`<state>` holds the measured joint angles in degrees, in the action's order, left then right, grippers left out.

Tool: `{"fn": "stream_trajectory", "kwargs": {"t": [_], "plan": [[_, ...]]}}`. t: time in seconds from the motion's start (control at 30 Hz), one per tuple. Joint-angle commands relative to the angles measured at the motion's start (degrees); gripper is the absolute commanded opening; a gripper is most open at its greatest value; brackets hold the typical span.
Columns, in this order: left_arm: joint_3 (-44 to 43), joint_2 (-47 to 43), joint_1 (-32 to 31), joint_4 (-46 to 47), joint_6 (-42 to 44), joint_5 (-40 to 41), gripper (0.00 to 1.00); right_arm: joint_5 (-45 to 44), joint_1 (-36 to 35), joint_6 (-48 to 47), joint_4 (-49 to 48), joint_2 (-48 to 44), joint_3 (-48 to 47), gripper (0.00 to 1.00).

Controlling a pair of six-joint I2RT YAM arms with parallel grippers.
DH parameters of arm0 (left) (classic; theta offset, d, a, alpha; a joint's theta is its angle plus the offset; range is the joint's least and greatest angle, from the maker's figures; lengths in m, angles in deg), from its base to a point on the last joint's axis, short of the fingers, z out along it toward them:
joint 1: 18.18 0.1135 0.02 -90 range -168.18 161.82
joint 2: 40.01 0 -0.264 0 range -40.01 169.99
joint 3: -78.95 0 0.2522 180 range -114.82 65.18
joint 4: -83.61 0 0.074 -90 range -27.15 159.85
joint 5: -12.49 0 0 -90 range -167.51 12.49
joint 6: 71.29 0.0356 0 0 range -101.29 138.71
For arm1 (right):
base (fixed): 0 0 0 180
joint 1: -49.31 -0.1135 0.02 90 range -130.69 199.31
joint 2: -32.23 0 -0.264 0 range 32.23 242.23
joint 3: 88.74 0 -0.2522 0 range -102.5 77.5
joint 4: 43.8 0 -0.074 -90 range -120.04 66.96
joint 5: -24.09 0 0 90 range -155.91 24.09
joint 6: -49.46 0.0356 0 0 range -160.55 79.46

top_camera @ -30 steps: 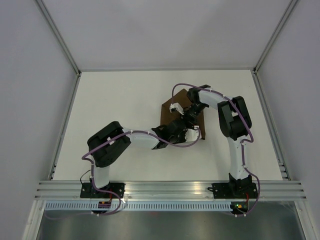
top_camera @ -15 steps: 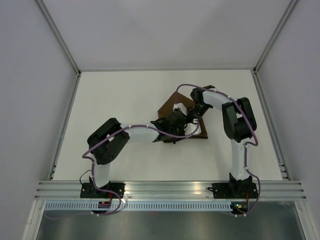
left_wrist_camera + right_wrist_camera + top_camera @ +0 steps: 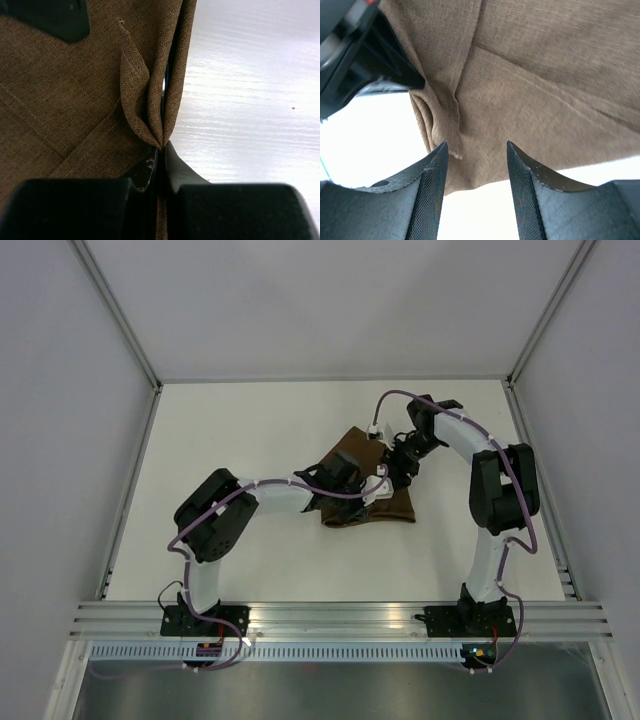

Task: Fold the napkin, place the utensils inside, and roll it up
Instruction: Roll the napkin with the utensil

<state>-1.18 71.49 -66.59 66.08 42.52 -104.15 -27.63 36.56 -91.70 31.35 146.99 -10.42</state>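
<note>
The dark-brown napkin [image 3: 396, 506] lies partly folded in the middle of the white table. My left gripper [image 3: 374, 486] is shut on a pinched fold at the napkin's edge [image 3: 150, 115]; in the left wrist view the jaws [image 3: 163, 148] meet tightly on the cloth. My right gripper [image 3: 402, 461] hovers open just above the napkin [image 3: 535, 90], its fingers [image 3: 432, 165] apart with nothing between them [image 3: 476, 148]. The utensils are out of view.
Bare white table [image 3: 250, 100] lies right beside the pinched edge. Part of the left arm's black body [image 3: 350, 55] shows close at the upper left of the right wrist view. Grey walls and metal rails [image 3: 130, 490] border the table.
The right gripper has opened, let go of the napkin and drawn back toward the far right. The left gripper has held the cloth edge nearly in place.
</note>
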Motion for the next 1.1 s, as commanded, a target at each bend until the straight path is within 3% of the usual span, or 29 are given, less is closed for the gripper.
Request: {"fn": "stream_trajectory", "kwargs": {"t": [0.0,0.23,0.47,0.7,0.83,1.07], "plan": [[-1.57,3.54,3.04,-6.07,-3.59,-8.95,0.02,3.11,1.76,-0.35,-2.84,-5.06,2.57,0.56],[-7.79,8.99,11.03,-10.2,-6.32,-24.4,0.02,3.38,3.35,-3.24,-10.84,-15.26,12.32,0.56],[-17.03,17.34,14.47,-20.56,-5.89,-32.42,0.02,3.21,2.56,-2.64,-22.87,-26.07,25.75,0.56],[-22.92,21.82,16.67,-25.58,-7.46,-38.75,0.02,-9.52,-8.75,0.8,-46.05,-38.36,42.02,0.57],[-24.77,23.93,17.11,-27.78,-8.08,-41.56,0.02,-15.33,-14.75,-0.52,-53.11,-38.48,46.78,0.61],[-26.18,25.78,17.2,-29.27,-9.14,-43.15,0.02,-19.38,-19.41,-2.72,-55.76,-32.59,46.34,0.63]]}}
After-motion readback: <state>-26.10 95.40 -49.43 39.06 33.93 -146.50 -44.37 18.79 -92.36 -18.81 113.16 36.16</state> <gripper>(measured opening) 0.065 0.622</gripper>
